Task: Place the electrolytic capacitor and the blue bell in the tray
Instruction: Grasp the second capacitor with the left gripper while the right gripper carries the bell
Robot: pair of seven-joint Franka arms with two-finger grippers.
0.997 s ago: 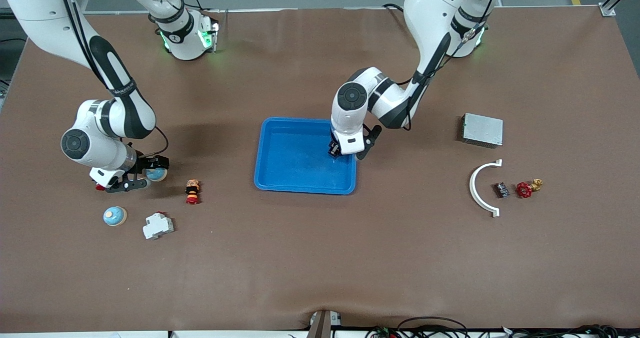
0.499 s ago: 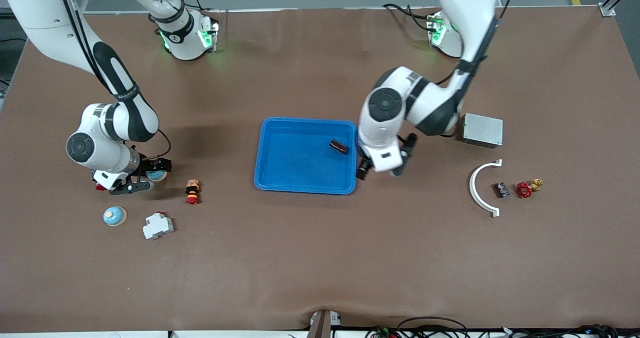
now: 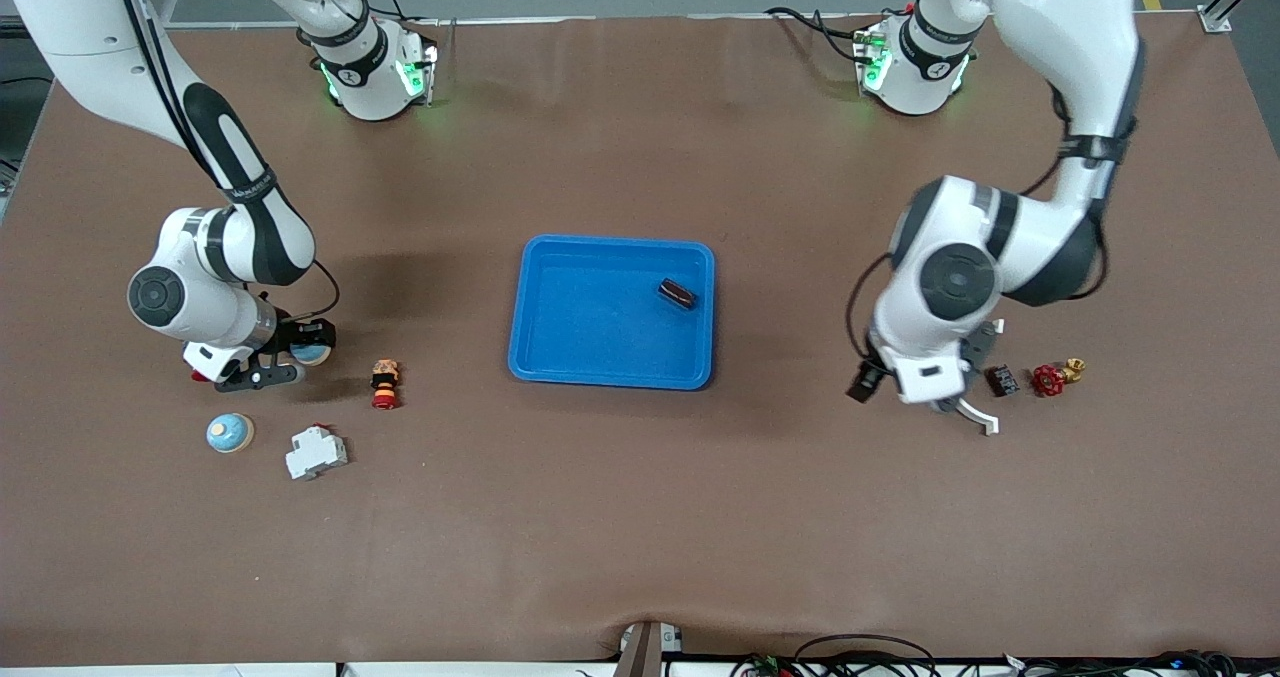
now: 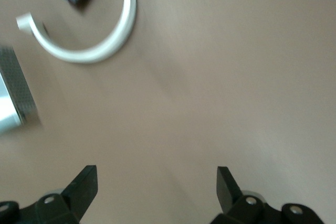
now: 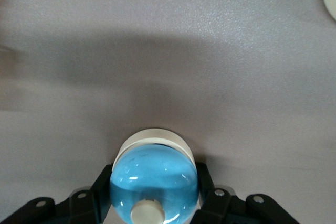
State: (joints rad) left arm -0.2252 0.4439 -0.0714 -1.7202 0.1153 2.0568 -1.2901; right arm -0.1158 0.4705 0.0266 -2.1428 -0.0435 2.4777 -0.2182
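Holding the bell: the right gripper (image 3: 283, 355) has its fingers closed on the sides of a blue bell (image 5: 154, 178), dome and cream button facing the wrist camera, pale base rim showing past the dome.
Bell's place: at the right arm's end of the table, low over the brown table (image 3: 640, 517); whether its base touches the surface I cannot tell.
Direction to the tray: the tray (image 3: 530, 302) lies toward the middle of the table from the held bell, well apart, at about the same nearness to the front camera; the carry would run along the table's length toward the left arm's end.
Tray's long axis: along the table's length, as the tray looks plainly rectangular from above.
Capacitor: a dark short cylinder, the electrolytic capacitor (image 3: 677, 294), already lies inside the tray near the rim on the left arm's side, so I judge that half done.
Nearer arm: the right arm has the bell in hand; the left gripper (image 4: 157, 182) is spread wide and empty, over the table beside a white curved bracket (image 4: 89, 40).
Second bell: another blue bell (image 3: 229, 433) sits on the table nearer the front camera than the held one.
In the way: an orange-and-red button switch (image 3: 385, 383) stands between bell and tray, slightly nearer the front camera than a straight path.
Hidden: the right arm's wrist covers most of the held bell from above; the left arm covers part of the bracket.
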